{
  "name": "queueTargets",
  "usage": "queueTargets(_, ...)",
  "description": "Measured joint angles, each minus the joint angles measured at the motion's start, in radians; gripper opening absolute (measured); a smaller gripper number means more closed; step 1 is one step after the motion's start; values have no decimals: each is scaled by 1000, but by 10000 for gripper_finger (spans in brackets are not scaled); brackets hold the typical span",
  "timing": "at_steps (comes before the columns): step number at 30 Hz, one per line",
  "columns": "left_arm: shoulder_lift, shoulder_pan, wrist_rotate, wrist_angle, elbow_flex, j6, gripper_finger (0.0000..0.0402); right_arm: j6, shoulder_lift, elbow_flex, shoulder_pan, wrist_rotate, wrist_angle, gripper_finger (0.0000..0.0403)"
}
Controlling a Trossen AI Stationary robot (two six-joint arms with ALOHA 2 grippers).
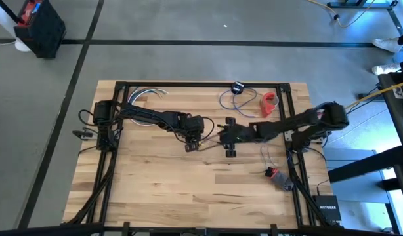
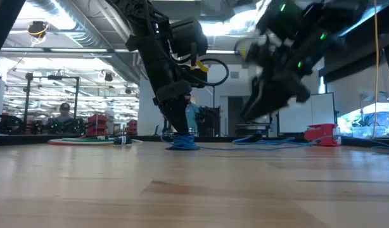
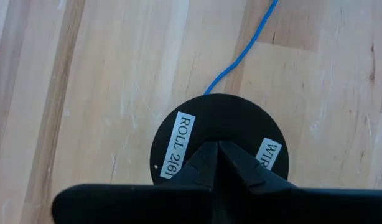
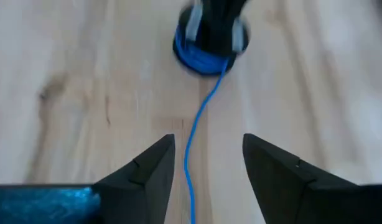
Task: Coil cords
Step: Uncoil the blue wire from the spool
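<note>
A black spool [image 3: 219, 124], its flat top labelled "ROLL 2/6", sits on the wooden table near the middle, with blue cord [image 4: 203, 59] wound beneath the top disc. My left gripper [image 3: 217, 146] is shut on top of the spool [image 2: 182, 143]. From the spool a thin blue cord [image 4: 192, 155] runs along the table toward the right. It passes between the fingers of my right gripper [image 4: 208, 138], which is open just right of the spool [image 1: 222, 137] and does not visibly touch the cord. My left gripper presses its shut fingertips [image 3: 206, 163] down on the centre of the spool's top disc [image 3: 217, 134], slanting steeply down from the table's left. The spool sits flat on the table under them, and the cord leaves it at the disc's edge [image 3: 207, 93].
At the far side lie loose bluish cord loops [image 1: 233, 99] with a small black disc [image 1: 238, 86], a red object [image 1: 270, 103] and pale cables [image 1: 146, 94]. A red-tipped item [image 1: 274, 174] lies at the near right. Black frame rails [image 1: 201, 84] border the table.
</note>
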Motion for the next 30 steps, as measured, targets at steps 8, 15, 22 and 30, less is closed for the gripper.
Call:
queueTargets(8, 0, 0, 0, -1, 0, 3, 4, 2, 148, 0, -105, -193, 26, 160)
queueTargets(15, 0, 0, 0, -1, 0, 1, 4, -10, 213, 2, -109, -214, 91, 107)
queueTargets(22, 0, 0, 0, -1, 0, 1, 4, -33, 210, 6, -109, -188, 40, 9)
queueTargets(30, 0, 0, 0, -1, 0, 7, 4, 32, 83, 2, -24, -91, -277, 5)
